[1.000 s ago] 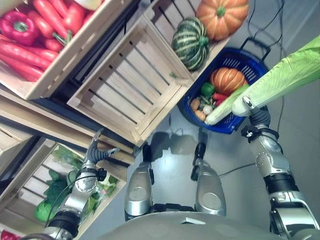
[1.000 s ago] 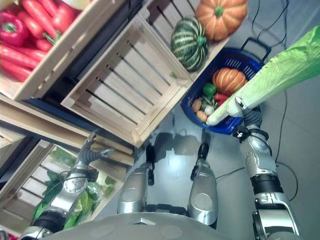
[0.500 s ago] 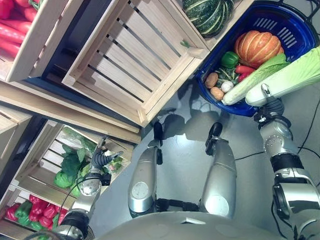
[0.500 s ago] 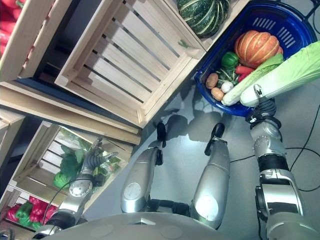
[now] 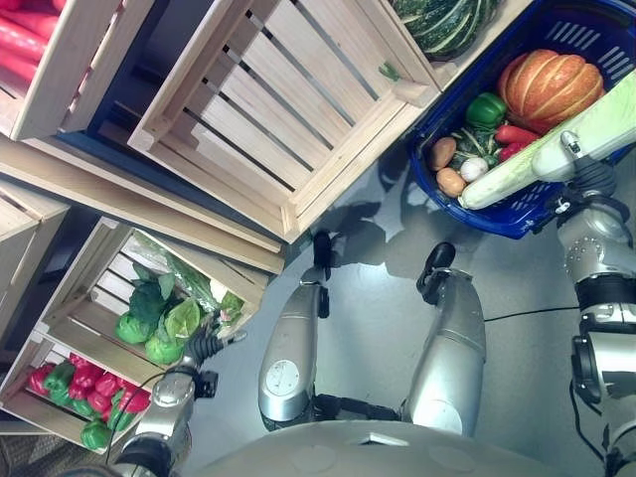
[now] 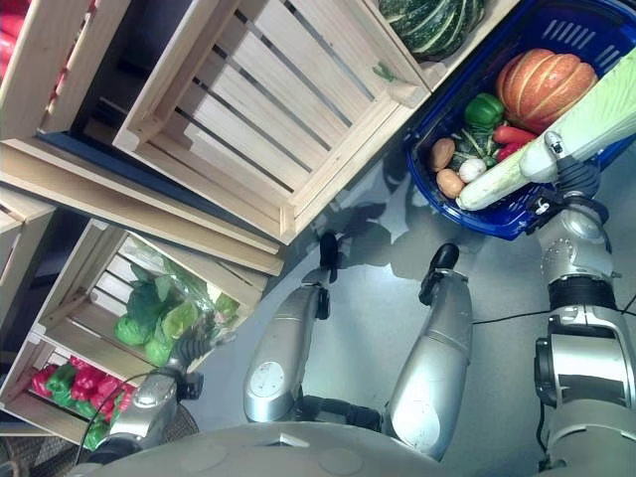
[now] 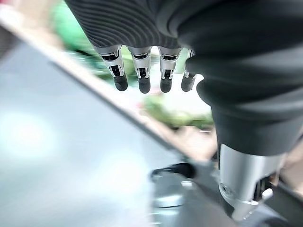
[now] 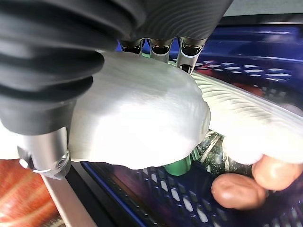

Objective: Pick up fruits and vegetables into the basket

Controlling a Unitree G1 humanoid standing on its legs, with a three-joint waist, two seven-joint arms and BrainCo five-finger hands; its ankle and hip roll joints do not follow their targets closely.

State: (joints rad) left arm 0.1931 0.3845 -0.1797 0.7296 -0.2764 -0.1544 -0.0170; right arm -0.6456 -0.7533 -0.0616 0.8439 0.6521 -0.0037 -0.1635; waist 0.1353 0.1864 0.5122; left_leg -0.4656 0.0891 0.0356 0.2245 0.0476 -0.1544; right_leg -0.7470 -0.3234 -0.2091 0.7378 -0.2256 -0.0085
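The right robot hand is curled round the white base of a long cabbage, holding it over the near rim of the blue basket at the far right. In the right wrist view the fingers wrap over the pale cabbage base, with the basket's blue mesh and 2 brown potatoes just past it. A 2nd long cabbage lies inside the basket along its near side, touching the held one's base.

The basket sits on the grey floor and already holds an orange pumpkin, a green pepper, a red pepper, a white garlic bulb and 2 potatoes at its left end.

Just left of the basket stands a large empty wooden crate tilted on the shelving, and a striped green squash sits at the far edge above it. Red peppers fill a crate at the far left.

The left robot hand hangs low at the near left beside a lower crate of leafy greens. Its fingers are relaxed and nearly straight, holding nothing. Nearer still on the left, a crate holds small red and green peppers.
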